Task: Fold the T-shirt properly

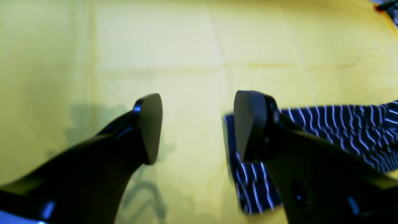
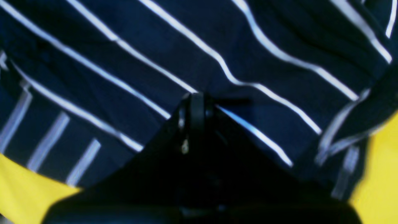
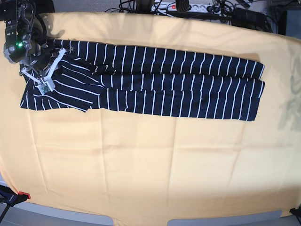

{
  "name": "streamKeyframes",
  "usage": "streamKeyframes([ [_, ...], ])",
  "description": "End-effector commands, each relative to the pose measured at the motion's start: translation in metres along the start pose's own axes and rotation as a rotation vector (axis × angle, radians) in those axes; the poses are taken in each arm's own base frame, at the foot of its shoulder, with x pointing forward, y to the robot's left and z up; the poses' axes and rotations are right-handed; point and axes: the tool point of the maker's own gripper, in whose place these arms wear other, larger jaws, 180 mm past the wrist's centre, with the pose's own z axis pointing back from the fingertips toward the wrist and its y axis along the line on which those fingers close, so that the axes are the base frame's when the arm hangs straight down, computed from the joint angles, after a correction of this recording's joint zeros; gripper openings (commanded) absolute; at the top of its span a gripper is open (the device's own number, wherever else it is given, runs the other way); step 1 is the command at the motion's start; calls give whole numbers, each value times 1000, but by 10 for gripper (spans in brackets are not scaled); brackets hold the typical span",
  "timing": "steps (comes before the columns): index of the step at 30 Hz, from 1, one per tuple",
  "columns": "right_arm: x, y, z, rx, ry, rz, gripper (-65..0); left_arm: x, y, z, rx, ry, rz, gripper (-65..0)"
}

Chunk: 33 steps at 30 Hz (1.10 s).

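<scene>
The T-shirt [image 3: 164, 84], dark navy with thin white stripes, lies folded into a long band across the far part of the table. My right gripper [image 3: 43, 87] is at the band's left end. In the right wrist view the gripper [image 2: 196, 102] has its jaws together on the striped fabric [image 2: 130, 46]. My left gripper [image 1: 199, 124] is open and empty, above the yellow cloth. Its right finger [image 1: 252, 124] stands in front of an edge of the T-shirt [image 1: 342, 124]. The left arm does not show in the base view.
A yellow-orange cloth [image 3: 150, 165] covers the whole table. A power strip and cables [image 3: 188, 7] lie beyond the far edge. A red-tipped clamp [image 3: 21, 195] sits at the near left corner.
</scene>
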Motion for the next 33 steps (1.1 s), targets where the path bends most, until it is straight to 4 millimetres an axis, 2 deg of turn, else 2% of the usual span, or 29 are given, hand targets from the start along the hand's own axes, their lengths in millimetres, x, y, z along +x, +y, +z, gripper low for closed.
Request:
streamKeyframes([
  [1, 9, -13, 9, -63, -18, 21, -650, 5, -2, 7, -8, -9, -21, -266],
  [3, 18, -20, 16, -122, -44, 17, -650, -19, -4, 2, -29, 44, 3, -266],
  [5, 28, -19, 24, -137, -79, 27, -650, -40, -6, 0, -48, 80, 32, -266],
  [9, 44, -23, 40, -206, -132, 54, -518, -61, -5, 8, -61, 70, 102, -266],
  [11, 47, -27, 44, -238, -141, 65, -479, -73, -4, 12, -61, 72, 132, -266],
  [16, 47, -30, 45, -257, -141, 57, -478, -106, -14, 9, -113, 98, 192, -265],
  [21, 46, -30, 45, -257, -139, 57, -478, -121, -24, -2, -152, 79, 227, -228],
  [33, 35, -27, 43, -249, -111, 50, -478, -148, -47, -27, -222, 36, 330, -228],
])
